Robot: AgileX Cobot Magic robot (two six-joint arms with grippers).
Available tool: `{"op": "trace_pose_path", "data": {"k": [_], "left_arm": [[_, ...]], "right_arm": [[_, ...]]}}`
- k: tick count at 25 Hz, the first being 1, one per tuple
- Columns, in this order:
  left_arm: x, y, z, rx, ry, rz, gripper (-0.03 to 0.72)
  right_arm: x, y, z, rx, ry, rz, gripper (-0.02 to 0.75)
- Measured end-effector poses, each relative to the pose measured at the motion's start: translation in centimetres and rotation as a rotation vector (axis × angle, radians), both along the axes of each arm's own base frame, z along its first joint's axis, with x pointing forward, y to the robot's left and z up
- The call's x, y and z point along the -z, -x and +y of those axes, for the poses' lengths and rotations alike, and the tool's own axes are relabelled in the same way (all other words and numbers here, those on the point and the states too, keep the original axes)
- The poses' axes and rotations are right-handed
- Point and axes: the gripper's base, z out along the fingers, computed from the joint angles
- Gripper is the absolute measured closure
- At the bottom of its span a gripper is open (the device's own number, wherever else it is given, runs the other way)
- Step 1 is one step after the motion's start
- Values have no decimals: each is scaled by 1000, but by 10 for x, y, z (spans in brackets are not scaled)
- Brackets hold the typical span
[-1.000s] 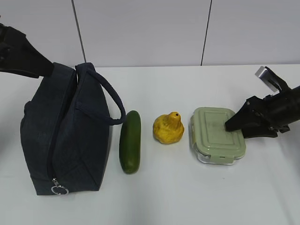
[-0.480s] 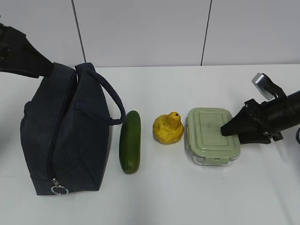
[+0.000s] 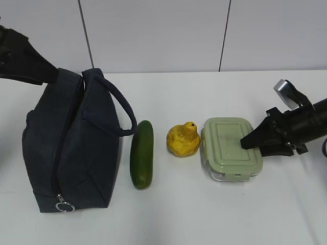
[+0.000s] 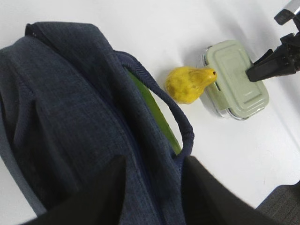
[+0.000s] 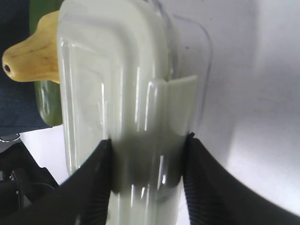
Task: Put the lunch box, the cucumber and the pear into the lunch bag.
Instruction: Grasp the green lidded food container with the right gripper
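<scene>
The navy lunch bag [image 3: 71, 148] stands at the left, and my left gripper [image 3: 51, 76] is part open at the fabric of its top edge. In the left wrist view that fabric fills the gap between my left gripper [image 4: 152, 161]'s jaws. The cucumber [image 3: 142, 154] lies right of the bag, with the yellow pear [image 3: 184, 140] beside it. The lunch box [image 3: 230, 148] with its green lid sits next to the pear. My right gripper [image 3: 245, 142] is closed over the box's right end; in the right wrist view both fingers press against the lunch box [image 5: 117, 84].
The bag's looped handle [image 3: 122, 115] arches over toward the cucumber. A silver zipper ring [image 3: 65, 207] hangs at the bag's near bottom corner. The white table [image 3: 204, 214] ends at a pale panelled wall [image 3: 153, 35] behind.
My right gripper has narrowed onto the lunch box, which slid a little left toward the pear. The left gripper and the bag have stayed put.
</scene>
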Motion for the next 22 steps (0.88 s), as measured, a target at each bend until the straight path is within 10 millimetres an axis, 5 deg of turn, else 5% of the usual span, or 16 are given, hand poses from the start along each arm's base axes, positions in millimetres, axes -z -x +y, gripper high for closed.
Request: {"op": "trace_pose_path", "data": {"k": [8, 15, 22], "left_arm": [[0, 0, 0, -5, 1, 4, 439], [3, 0, 5, -44, -44, 37, 309], [8, 4, 10, -47, -116, 82, 281]], "right_arm": [[-1, 1, 0, -5, -6, 1, 423], [-4, 0, 0, -2, -4, -8, 423], [-4, 0, 0, -3, -4, -10, 426]]}}
